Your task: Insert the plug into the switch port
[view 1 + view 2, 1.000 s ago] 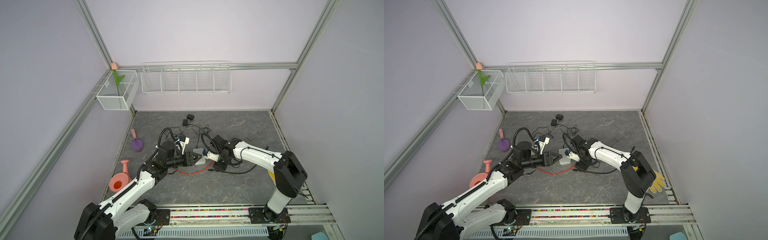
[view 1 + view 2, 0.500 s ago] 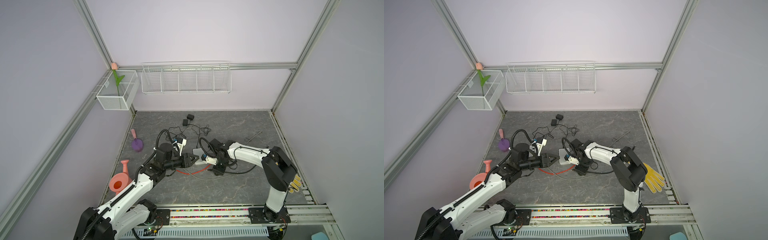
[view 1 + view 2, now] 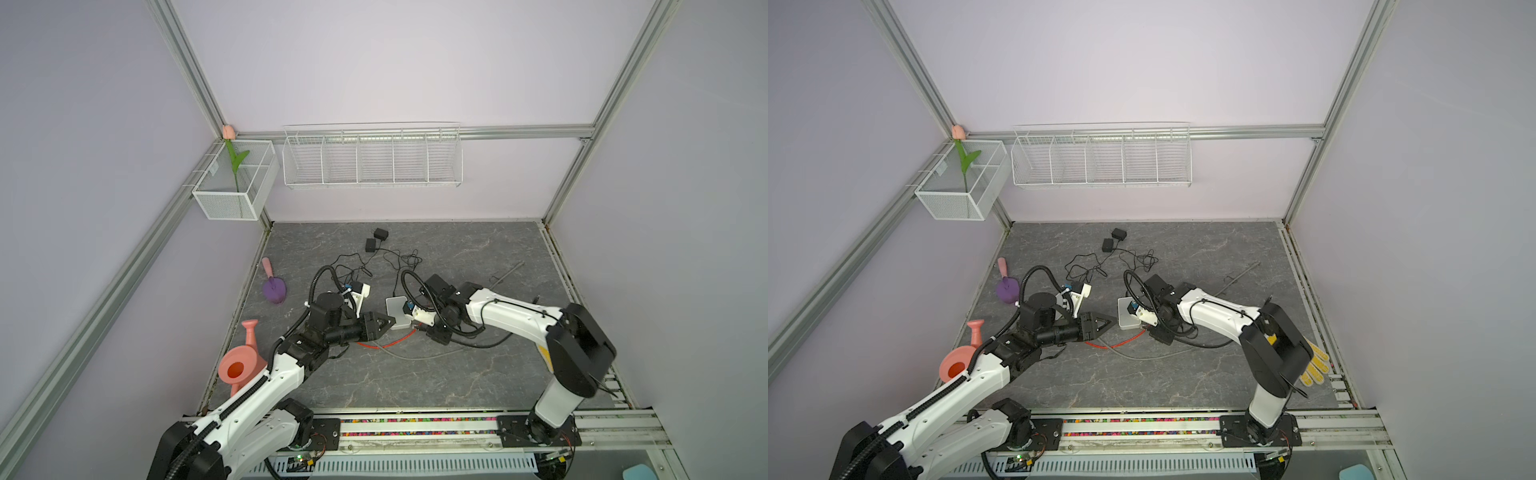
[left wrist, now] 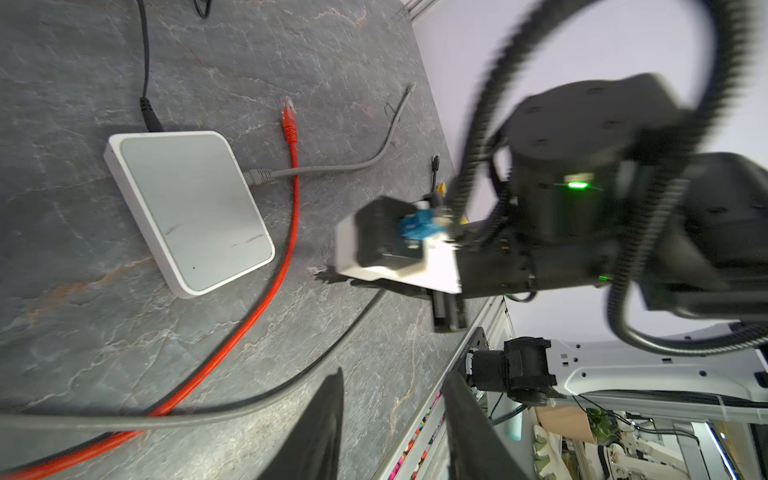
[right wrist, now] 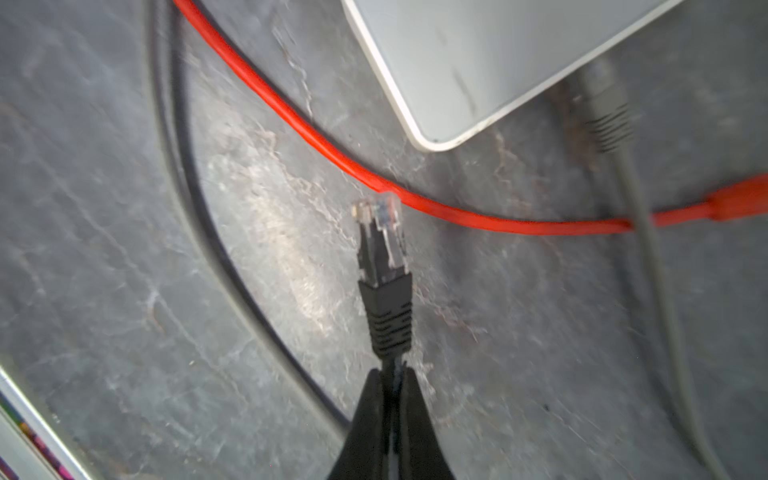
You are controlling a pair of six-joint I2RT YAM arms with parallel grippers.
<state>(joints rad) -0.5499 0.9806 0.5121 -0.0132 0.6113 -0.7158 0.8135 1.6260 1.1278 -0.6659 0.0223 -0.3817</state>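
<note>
The white switch (image 3: 395,311) (image 3: 1126,316) lies flat on the grey floor between both arms. In the right wrist view my right gripper (image 5: 390,376) is shut on the black cable just behind the black plug (image 5: 384,266). The plug's clear tip hangs over the floor, a short way from a corner of the switch (image 5: 498,54). My right gripper (image 3: 417,328) is low beside the switch. My left gripper (image 4: 392,399) (image 3: 388,322) is open and empty, pointing at the switch (image 4: 187,208) from the other side.
A grey cable (image 4: 259,176) is plugged into the switch. A loose red cable (image 4: 289,124) (image 5: 415,203) curves round it. Black adapters (image 3: 376,239) lie further back. A purple scoop (image 3: 274,289) and a pink watering can (image 3: 243,361) are at the left, a yellow glove (image 3: 1314,365) at the right.
My right gripper has closed on the black cable behind the plug. The left gripper has stayed open and hardly moved.
</note>
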